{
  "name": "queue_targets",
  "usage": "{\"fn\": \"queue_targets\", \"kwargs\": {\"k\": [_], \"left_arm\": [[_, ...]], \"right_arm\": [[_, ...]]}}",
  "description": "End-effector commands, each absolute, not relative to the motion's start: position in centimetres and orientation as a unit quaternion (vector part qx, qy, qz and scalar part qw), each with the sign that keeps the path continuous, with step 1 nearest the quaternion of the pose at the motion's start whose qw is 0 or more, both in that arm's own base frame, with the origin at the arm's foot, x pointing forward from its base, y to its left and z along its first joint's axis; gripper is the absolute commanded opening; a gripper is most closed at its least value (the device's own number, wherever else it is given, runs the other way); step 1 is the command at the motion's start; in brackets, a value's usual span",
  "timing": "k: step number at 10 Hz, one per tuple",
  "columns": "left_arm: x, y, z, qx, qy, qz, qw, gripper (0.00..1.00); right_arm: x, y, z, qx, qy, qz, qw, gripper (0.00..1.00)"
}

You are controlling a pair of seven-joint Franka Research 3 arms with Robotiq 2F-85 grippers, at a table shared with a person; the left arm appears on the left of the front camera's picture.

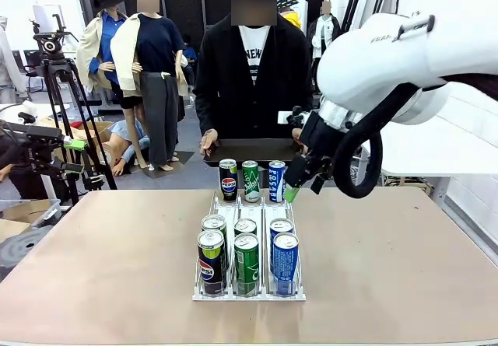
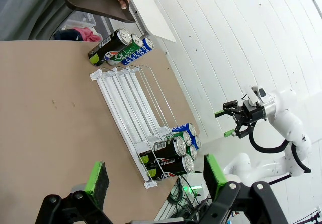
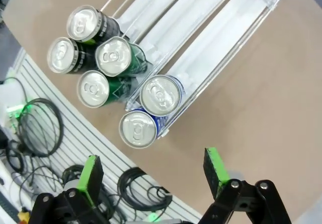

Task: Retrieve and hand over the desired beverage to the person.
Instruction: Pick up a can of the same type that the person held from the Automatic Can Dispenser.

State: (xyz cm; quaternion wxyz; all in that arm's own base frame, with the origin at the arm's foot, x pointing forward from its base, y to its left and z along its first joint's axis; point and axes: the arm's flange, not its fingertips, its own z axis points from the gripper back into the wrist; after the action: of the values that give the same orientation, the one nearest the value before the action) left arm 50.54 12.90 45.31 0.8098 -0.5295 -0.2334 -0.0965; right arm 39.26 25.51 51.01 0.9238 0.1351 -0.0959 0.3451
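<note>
A clear wire rack lies along the table's middle. At its far end stand a Pepsi can, a green can and a blue can. Several more cans crowd its near end, also seen from above as cans. The person stands at the far edge and holds a dark tray with both hands. My right gripper hangs open in the air above the rack's right side, empty. My left gripper is open and empty, off to the rack's left.
The brown table has bare room on both sides of the rack. Cables lie on a ribbed metal platform beyond the table's near edge. A tripod stands at the far left.
</note>
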Motion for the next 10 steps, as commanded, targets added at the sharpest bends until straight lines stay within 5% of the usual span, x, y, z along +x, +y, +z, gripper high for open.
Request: {"fn": "queue_targets", "kwargs": {"k": [1,10], "left_arm": [[50.4,13.0,45.4,-0.528,-0.233,-0.097,0.811,1.00],[50.4,13.0,45.4,-0.528,-0.233,-0.097,0.811,1.00]], "right_arm": [[39.9,27.9,50.0,0.085,-0.085,0.329,0.937,1.00],[36.3,32.3,48.1,-0.019,-0.064,0.285,0.956,1.00]]}}
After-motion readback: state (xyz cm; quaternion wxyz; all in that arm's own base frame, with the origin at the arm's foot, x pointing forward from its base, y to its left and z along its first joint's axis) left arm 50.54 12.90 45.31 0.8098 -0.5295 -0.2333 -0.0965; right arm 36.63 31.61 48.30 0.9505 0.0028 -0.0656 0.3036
